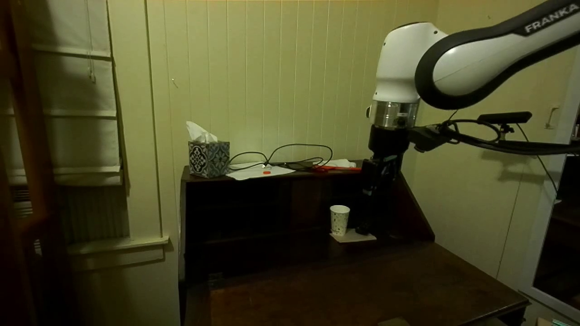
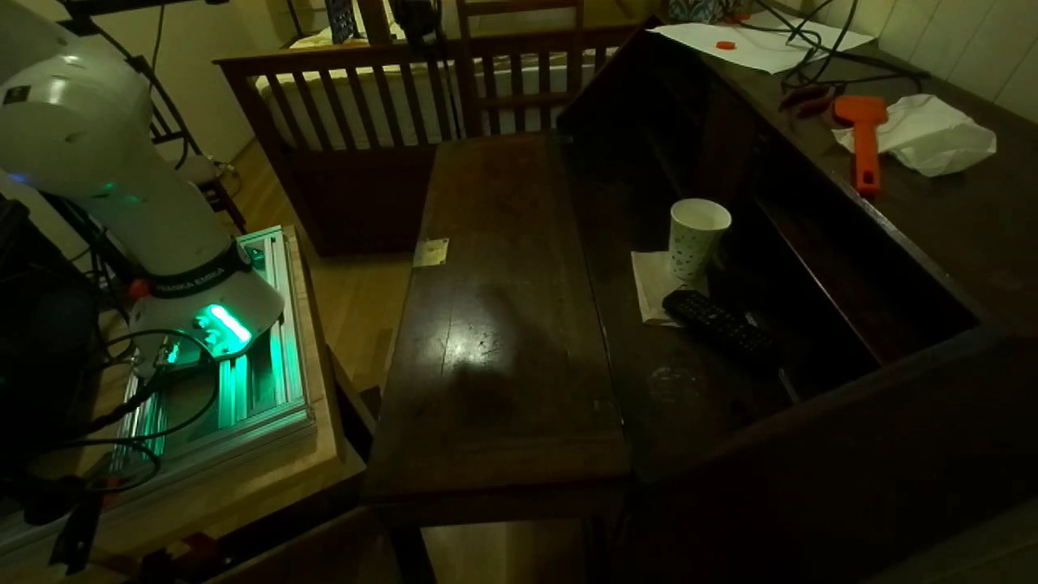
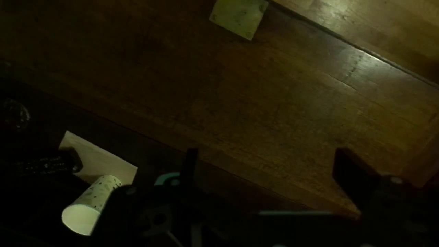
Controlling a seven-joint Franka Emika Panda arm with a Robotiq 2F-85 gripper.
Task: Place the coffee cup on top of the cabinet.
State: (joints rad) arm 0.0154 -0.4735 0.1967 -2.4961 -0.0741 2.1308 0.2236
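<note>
Gripper w/ jaws apart: wristcam only

The coffee cup stands upright on a pale sheet, below the top of the cabinet.

In the wrist view the cup stands left of the fingers, on a pad, and the remote lies farther left, one end on that pad; a small flat square lies beyond the fingers, at the front edge of the cabinet. In an exterior view the tissue box sits on the cabinet top, well left of the fingers, with paper, cables and, nearest them, a hand tool between; there the cup also stands left of them
</note>
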